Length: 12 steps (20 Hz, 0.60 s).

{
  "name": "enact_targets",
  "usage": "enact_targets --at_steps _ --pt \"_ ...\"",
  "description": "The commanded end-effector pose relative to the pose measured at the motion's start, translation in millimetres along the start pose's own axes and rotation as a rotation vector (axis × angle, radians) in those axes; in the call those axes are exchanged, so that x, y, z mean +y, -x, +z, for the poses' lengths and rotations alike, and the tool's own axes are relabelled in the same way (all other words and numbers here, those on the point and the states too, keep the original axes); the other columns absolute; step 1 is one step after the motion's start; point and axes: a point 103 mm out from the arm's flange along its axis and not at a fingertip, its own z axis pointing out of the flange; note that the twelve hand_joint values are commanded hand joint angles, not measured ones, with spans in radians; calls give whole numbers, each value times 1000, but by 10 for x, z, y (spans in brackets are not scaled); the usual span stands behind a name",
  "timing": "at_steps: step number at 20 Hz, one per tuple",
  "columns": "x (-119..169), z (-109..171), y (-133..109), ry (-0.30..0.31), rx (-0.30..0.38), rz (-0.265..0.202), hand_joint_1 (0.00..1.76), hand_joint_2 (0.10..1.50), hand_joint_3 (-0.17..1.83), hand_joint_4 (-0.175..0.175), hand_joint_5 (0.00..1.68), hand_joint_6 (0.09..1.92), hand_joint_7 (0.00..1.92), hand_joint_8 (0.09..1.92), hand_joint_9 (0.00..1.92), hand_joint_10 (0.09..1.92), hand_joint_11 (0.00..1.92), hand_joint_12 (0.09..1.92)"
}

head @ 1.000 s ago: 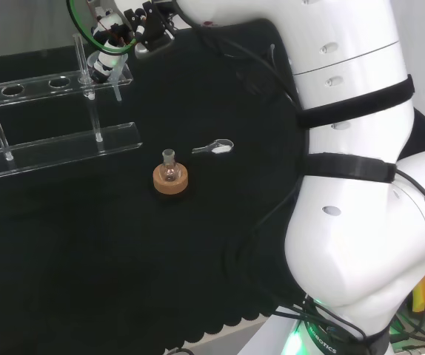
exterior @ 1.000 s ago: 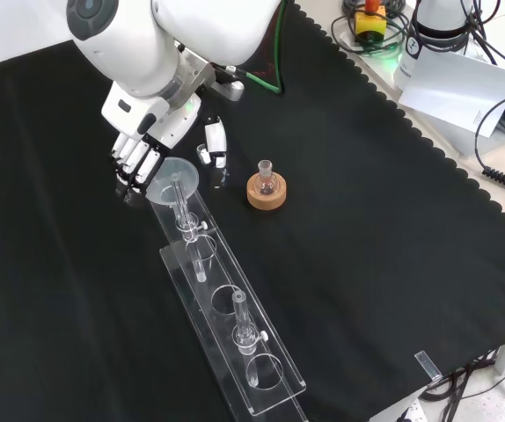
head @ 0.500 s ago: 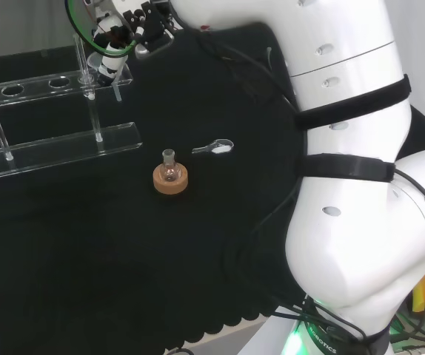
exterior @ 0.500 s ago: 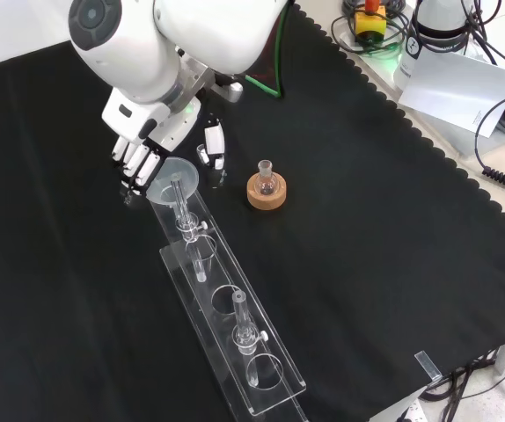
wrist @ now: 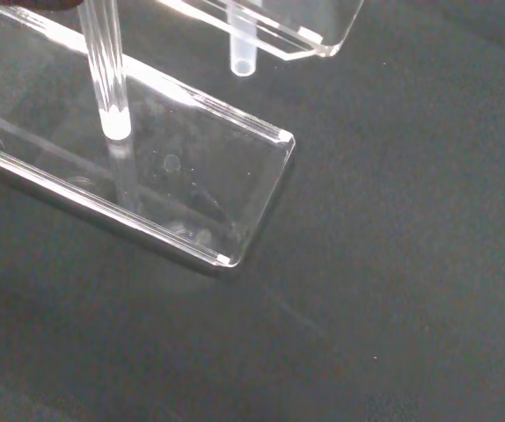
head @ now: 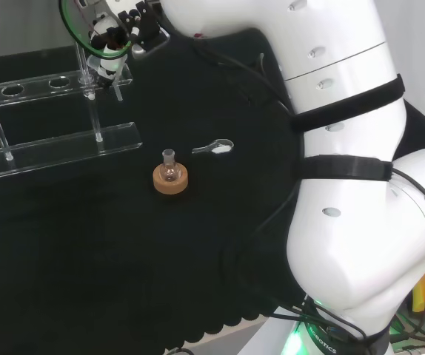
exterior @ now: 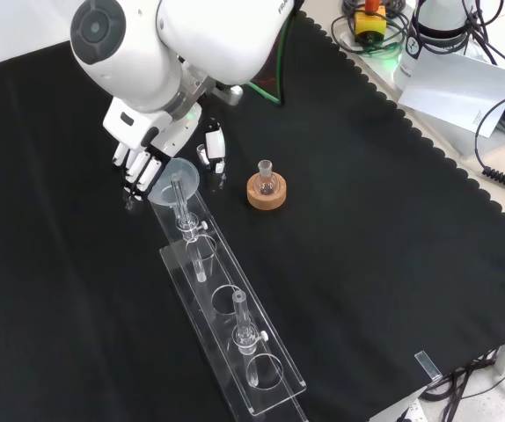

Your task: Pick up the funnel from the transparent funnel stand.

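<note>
While no writing can be read on the ware, the funnel is seen seated in the end hole of the clear stand, at the stand's far end in the front view, its stem hanging down through the top plate. The hand is held at that same end of the stand, lowered from the arm, its fingers pointed down beside the funnel's rim and the thumb on the other side. Whether the funnel is touched cannot be told; the fingers are spread, nothing clasped. A small flask on a cork ring stands on the desk, right of the stand's far end.
</note>
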Motion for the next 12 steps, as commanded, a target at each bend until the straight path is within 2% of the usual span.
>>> enact_targets --at_steps 1,6,12 --pt "-10 -10 12 1 -28 9 614 779 294 -58 231 87 170 699 535 650 307 1370" --pt "-53 -74 22 26 -58 21 623 771 340 -51 341 87 293 695 634 603 333 1354" --pt "-162 -276 40 80 -110 36 650 777 383 -41 520 87 454 680 744 562 396 1327"
